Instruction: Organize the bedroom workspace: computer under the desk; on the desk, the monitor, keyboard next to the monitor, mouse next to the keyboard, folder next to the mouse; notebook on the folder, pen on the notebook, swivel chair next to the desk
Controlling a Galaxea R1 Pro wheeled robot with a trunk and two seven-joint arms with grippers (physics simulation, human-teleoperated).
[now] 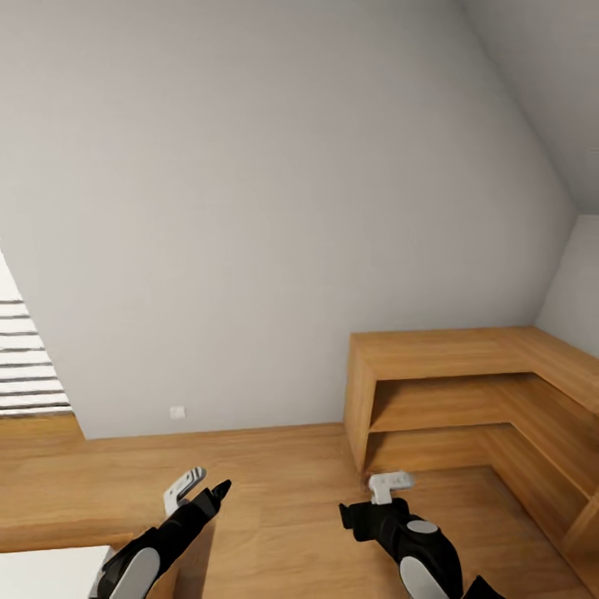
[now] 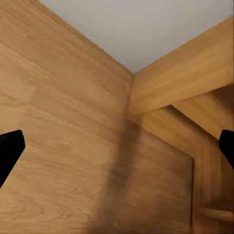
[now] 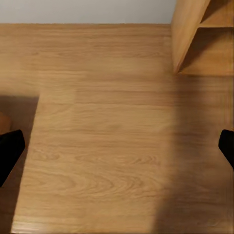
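Head view: we hold left gripper [image 1: 202, 487] and right gripper [image 1: 366, 499] spread wide, empty, above wood floor [image 1: 283, 499] near a shelf unit [image 1: 466, 399] at right.

A shelf unit [image 1: 466, 399] stands on the floor [image 1: 274, 466] at the right, running along the right wall into the corner. The wall [image 1: 274, 208] rises behind it. A socket [image 1: 177, 412] sits low on that wall, left of the unit. At far left is what may be a blind [image 1: 25, 358].
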